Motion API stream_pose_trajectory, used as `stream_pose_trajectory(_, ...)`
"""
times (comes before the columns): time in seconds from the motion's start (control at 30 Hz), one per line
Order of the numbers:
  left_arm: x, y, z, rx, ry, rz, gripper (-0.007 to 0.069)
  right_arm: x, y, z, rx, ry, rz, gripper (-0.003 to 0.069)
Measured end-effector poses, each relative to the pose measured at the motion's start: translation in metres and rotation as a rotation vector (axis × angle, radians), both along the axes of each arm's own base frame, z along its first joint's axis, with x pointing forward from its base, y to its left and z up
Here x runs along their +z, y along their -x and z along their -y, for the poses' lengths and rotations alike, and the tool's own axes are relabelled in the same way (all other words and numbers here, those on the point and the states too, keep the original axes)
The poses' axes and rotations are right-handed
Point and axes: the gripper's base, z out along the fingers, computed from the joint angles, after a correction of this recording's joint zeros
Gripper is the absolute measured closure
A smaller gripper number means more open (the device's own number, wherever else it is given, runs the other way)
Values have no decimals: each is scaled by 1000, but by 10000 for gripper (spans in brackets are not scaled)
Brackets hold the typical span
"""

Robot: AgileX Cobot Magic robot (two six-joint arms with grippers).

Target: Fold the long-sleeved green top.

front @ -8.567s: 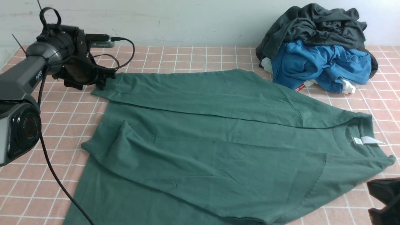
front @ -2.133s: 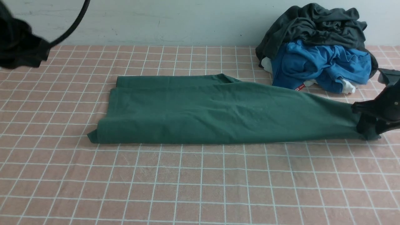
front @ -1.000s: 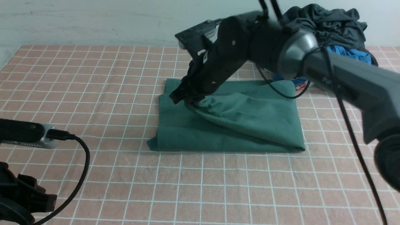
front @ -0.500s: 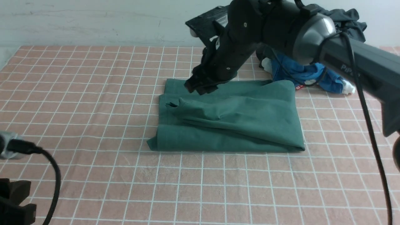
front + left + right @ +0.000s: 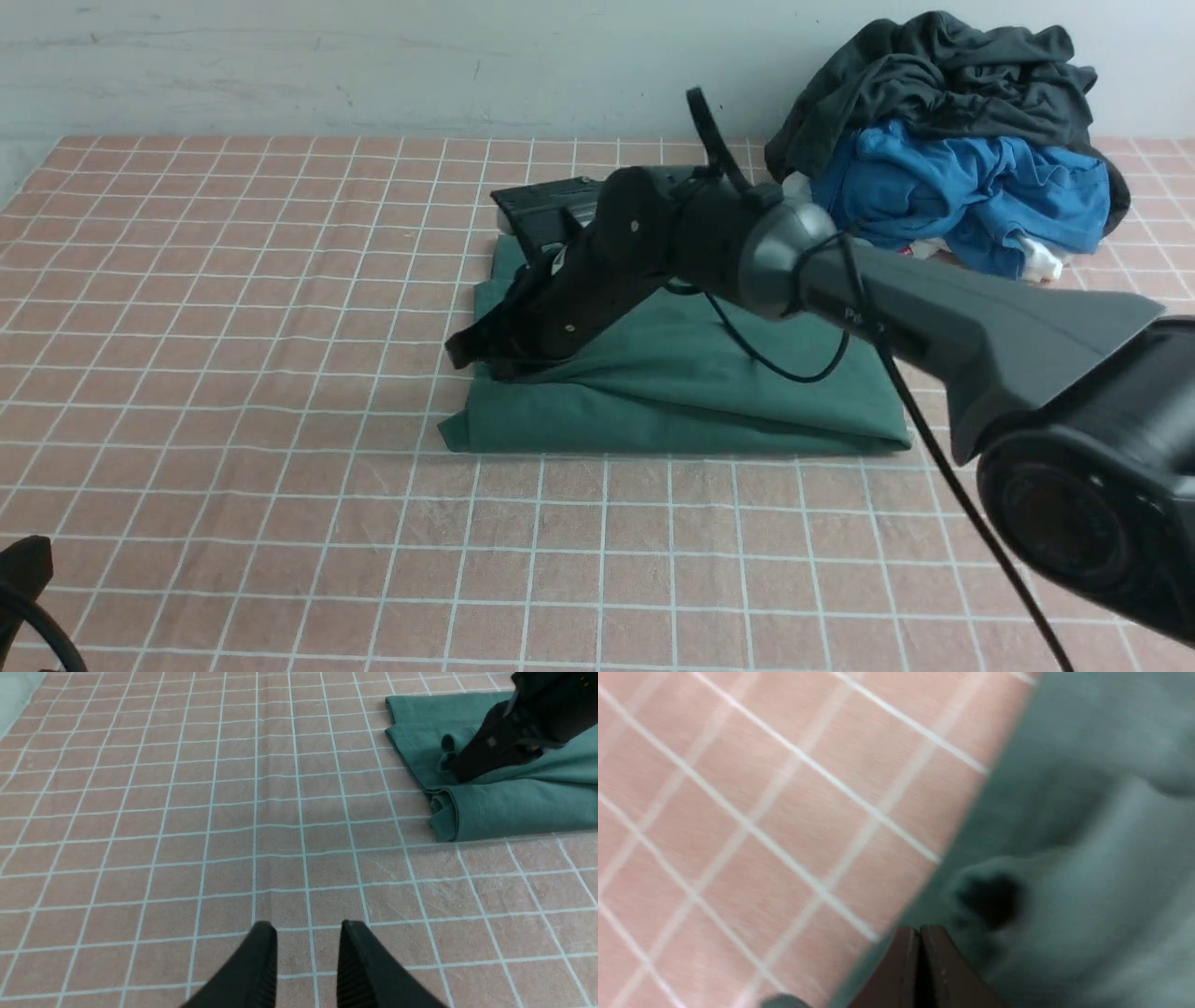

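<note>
the right wrist view alone shows the right jaws pressed flat together with nothing seen between them, their tips over the edge of the green long-sleeved top [image 5: 1087, 858] where it meets the pink checked surface [image 5: 738, 812]; that picture is blurred. a small puckered fold of the cloth sits just beside those tips.

the left wrist view alone shows the left jaws parted by a moderate gap, empty, above bare surface. the top lies well ahead of them and off toward the right arm [image 5: 934, 317], with its rolled corner nearest them.

from the front, the right arm reaches across the top and hides its far left part, and the jaws' own gap cannot be read there. past the right jaws, beyond the top's far end, is a heap of clothes against the wall: a bright blue garment [image 5: 952, 187] under a dark charcoal garment [image 5: 934, 65].

the top is folded into a thick rectangle, flat on the surface, directly under the right jaws.
</note>
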Motion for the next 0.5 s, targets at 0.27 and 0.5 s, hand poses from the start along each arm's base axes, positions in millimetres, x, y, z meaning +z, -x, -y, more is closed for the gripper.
stream_pose_trajectory(0.27,1,0,0,0,1,12,603,95,11,25,43,68,233,671)
stream_pose_trajectory(0.5,4,-1,0,-3,-4,43,619,181,37,64,37,217,428,671)
